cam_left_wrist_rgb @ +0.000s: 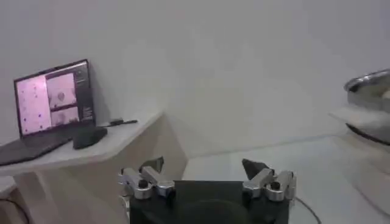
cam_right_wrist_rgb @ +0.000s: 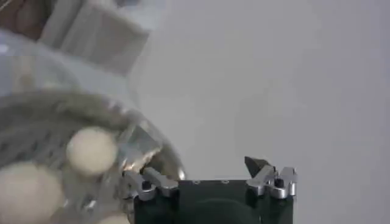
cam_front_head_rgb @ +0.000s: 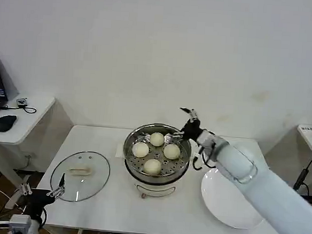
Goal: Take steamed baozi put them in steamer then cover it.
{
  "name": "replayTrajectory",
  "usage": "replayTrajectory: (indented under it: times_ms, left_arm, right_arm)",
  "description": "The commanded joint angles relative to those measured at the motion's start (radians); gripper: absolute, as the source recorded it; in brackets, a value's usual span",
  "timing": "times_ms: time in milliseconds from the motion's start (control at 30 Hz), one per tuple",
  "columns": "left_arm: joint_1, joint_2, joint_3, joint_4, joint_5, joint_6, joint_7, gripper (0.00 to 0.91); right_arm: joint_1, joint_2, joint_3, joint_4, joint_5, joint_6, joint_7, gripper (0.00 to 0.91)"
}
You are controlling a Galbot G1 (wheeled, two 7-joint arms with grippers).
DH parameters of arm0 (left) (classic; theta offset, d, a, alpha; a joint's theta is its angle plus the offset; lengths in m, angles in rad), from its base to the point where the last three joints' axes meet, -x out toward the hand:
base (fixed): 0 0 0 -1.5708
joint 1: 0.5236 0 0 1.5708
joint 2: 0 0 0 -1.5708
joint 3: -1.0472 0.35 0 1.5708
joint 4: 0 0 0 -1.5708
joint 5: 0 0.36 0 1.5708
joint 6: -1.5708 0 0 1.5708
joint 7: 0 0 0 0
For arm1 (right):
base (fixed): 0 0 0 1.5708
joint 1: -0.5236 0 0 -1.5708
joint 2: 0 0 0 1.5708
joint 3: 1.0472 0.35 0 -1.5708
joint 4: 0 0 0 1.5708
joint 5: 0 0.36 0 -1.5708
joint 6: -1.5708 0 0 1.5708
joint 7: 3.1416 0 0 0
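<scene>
You see the steamer (cam_front_head_rgb: 157, 155) standing in the middle of the white tabletop (cam_front_head_rgb: 117, 205), and all four baozi (cam_front_head_rgb: 152, 166) lie inside it on the tray with holes. They make a ring: one at the far side, one at the left, one at the right and one at the near side. The steamer is not yet covered.

The cover (cam_front_head_rgb: 80, 175) lies flat on the tabletop to the left of the steamer, near the left edge, with its pale handle on top. It is apart from the steamer.

Your right gripper (cam_front_head_rgb: 187, 118) is just beyond the far right rim of the steamer, above the tabletop. Its fingers (cam_right_wrist_rgb: 259, 164) are spread apart and hold nothing. In the right wrist view you can see the shiny steamer rim (cam_right_wrist_rgb: 146, 152) and some baozi (cam_right_wrist_rgb: 91, 151) close beside the gripper.

Your left gripper (cam_front_head_rgb: 60, 188) is raised at the near left, at the near edge of the cover. Its fingers (cam_left_wrist_rgb: 256, 167) are also wide apart and empty.

A white plate (cam_front_head_rgb: 230, 200) rests on the tabletop to the right of the steamer, partly under your right arm. On a side table at the far left you see a laptop (cam_left_wrist_rgb: 52, 106) and a black mouse (cam_front_head_rgb: 5, 122).
</scene>
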Motion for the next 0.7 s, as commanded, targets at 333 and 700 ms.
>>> replayTrajectory:
  times_ms: [333, 700]
  left_arm:
    - [-0.082, 0.092, 0.020, 0.186, 0.851, -0.212, -0.020, 0.907]
    - [-0.155, 0.154, 0.104, 0.351, 1.238, -0.244, -0.016, 0.907]
  right_arm:
    - [-0.992, 0.499, 1.081, 0.174, 0.029, 0.305, -0.157, 0.907]
    - [-1.087, 0.518, 1.133, 0.258, 0.023, 0.266, -0.148, 0.907]
